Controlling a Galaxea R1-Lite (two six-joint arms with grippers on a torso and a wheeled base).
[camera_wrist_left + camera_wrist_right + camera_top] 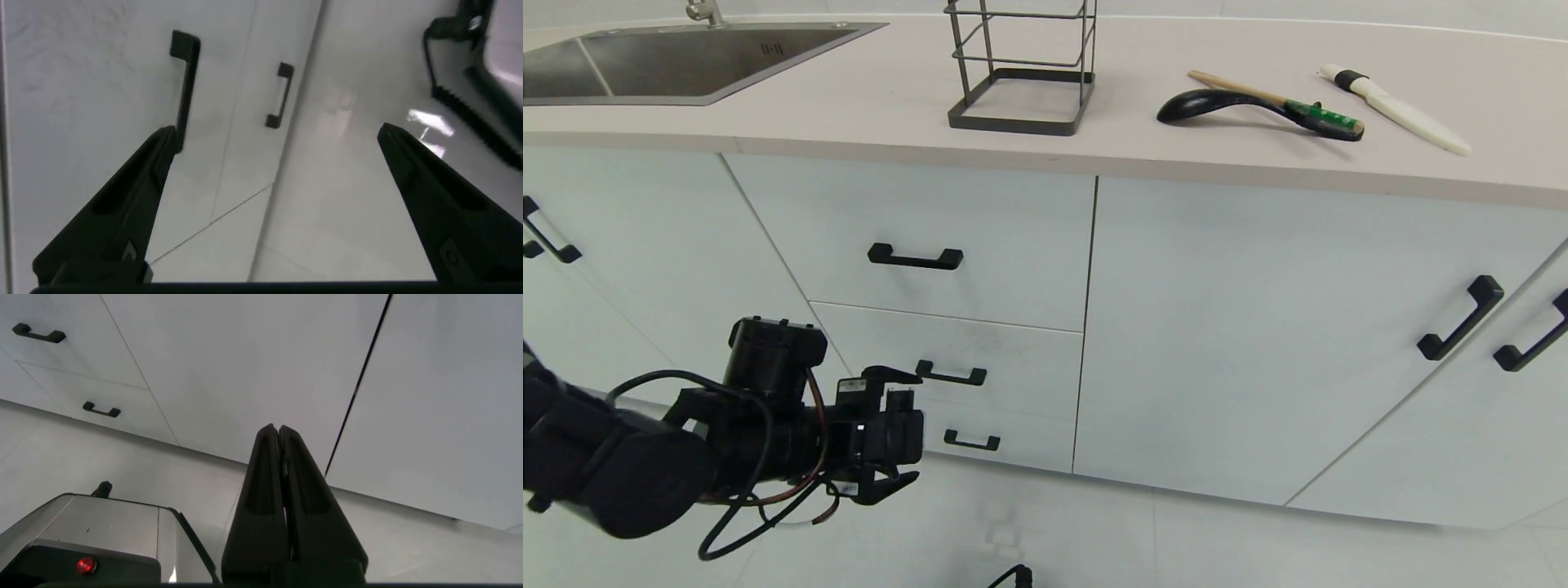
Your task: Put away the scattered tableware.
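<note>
Pale countertop fills the top of your head view, with a steel sink set in at its left end. The dark wire rack stands upright mid-counter. Well to its right the black spoon lies with a wooden stick against its handle, and the white utensil is near them. Low by the drawers, your left gripper hangs wide open and empty. Your right gripper is pressed fully closed on nothing.
</note>
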